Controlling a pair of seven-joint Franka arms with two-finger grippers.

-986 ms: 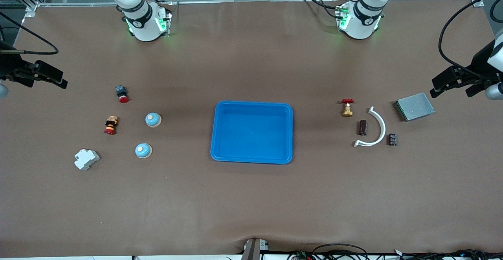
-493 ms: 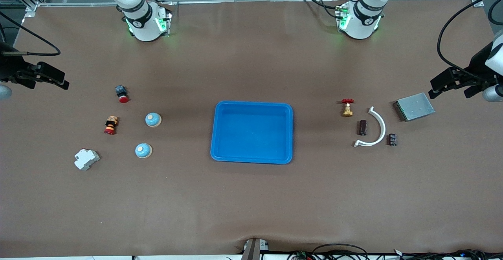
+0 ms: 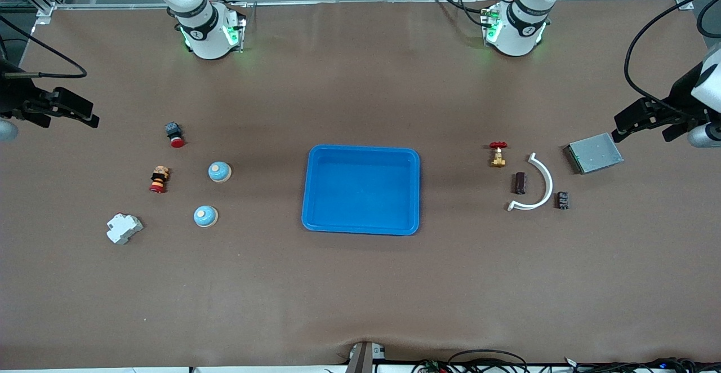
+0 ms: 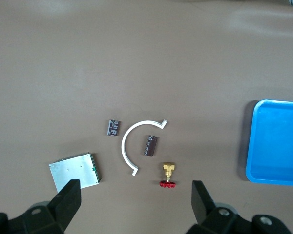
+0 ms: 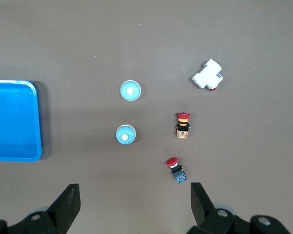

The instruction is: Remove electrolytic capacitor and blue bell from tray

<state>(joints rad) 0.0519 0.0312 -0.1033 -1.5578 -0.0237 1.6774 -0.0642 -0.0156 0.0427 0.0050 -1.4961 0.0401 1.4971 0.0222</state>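
Around the tray: two bells, two capacitors.
Bells lie toward my right arm's end, capacitors toward my left; my left gripper and right gripper hang wide open, empty.

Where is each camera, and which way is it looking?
Front view: high across the table, facing both arm bases; right gripper and left gripper hang open at the table's ends.
Left wrist view: looks straight down between its open fingers at two capacitors, a white arc, a valve.
Right wrist view: looks straight down between its open fingers at two bells.
All three views share the blue tray.
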